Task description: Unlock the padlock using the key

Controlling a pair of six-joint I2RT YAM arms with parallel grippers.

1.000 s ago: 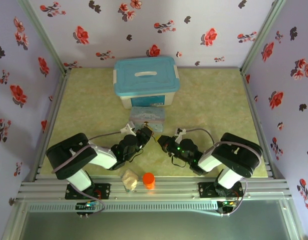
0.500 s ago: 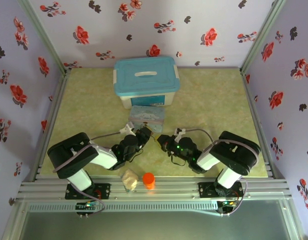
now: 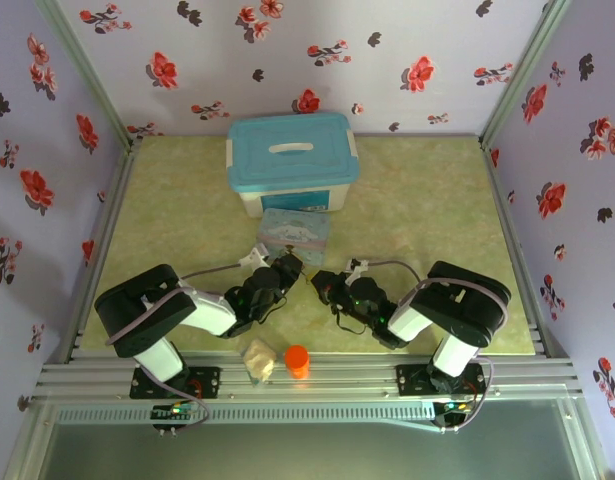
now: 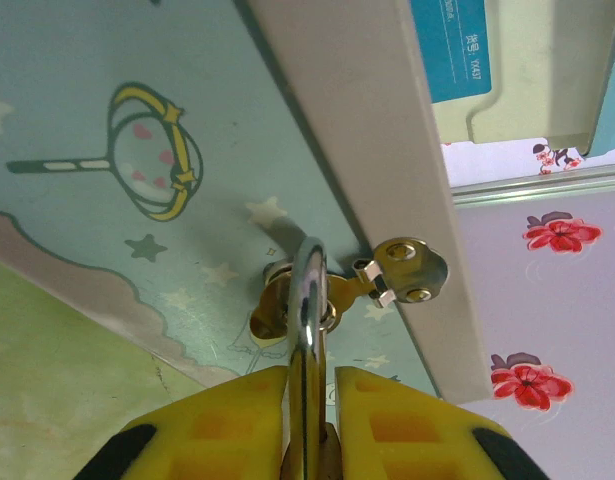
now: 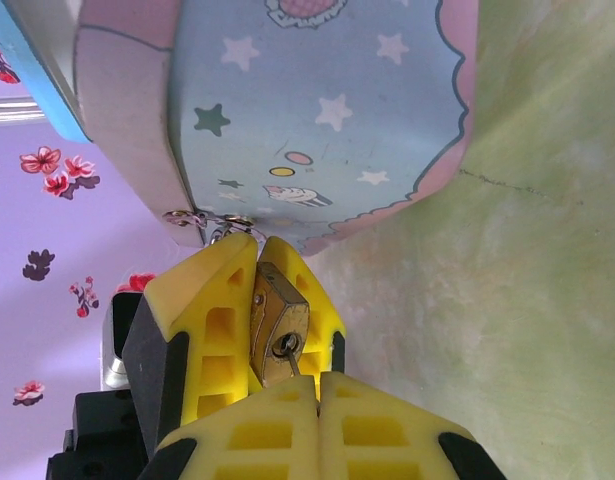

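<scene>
Nearest the arm bases, at the front edge of the surface (image 3: pixel 437 200), an orange cylinder (image 3: pixel 297 360) and a beige lump (image 3: pixel 258 360) are sitting side by side, apart from the work. Just beyond them the two pincers are meeting tip to tip. The right pincer (image 5: pixel 315 388) is clenching the key (image 5: pixel 293 367), with just a dark sliver showing past its closed fingertips. That sliver is entering the keyhole in the bottom face of the padlock (image 5: pixel 275 318); how deep it is seated I cannot tell. The left pincer (image 4: pixel 309 378) is grasping the padlock, yellow fingers pressing the brass body from both sides, while the shackle (image 4: pixel 307 290) is rising from between them and passing through the hasp (image 4: pixel 402 268) of the tin (image 3: pixel 294 232). So the padlock is hanging at the tin's near edge, directly ahead of the right pincer. Key, lock body and shackle are lying along one line running from that pincer toward the tin; the coming turn probably has to go about that line, by the right wrist, with the left arm steadying. Farthest back, a blue-lidded box (image 3: pixel 292 160) is standing behind the tin.
</scene>
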